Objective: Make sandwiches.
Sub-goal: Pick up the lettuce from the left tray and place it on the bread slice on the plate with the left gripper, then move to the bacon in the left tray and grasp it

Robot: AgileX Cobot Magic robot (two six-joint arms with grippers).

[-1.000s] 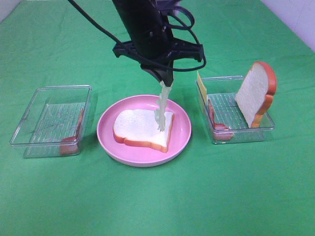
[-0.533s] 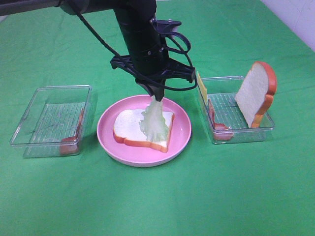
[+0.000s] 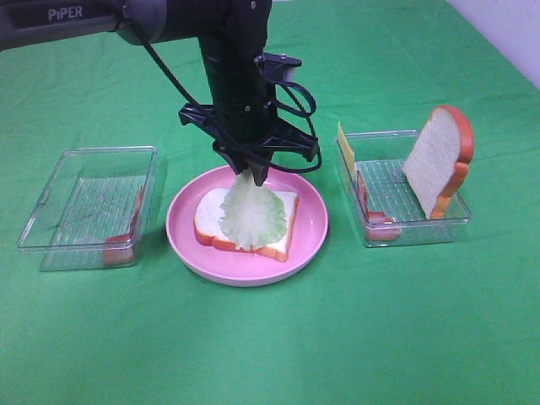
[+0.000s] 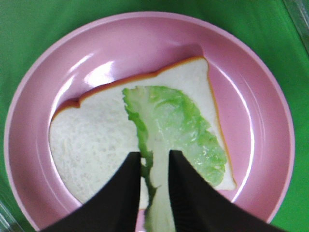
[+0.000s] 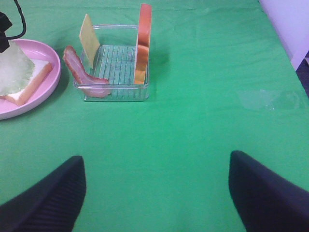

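A white bread slice with orange-brown crust lies flat on the pink plate. My left gripper is shut on the stem of a pale green lettuce leaf, which drapes down onto the bread. In the left wrist view the two dark fingers pinch the lettuce over the bread and plate. My right gripper is open and empty, high over bare green cloth, away from the food. A second bread slice stands upright in the right tray.
The clear right tray also holds a yellow cheese slice and bacon; in the right wrist view it shows them too. The clear left tray holds bacon. Green cloth covers the table.
My left gripper has moved down and a little left over the plate. The lettuce, first hanging edge-on, has turned and spread flat across the bread.
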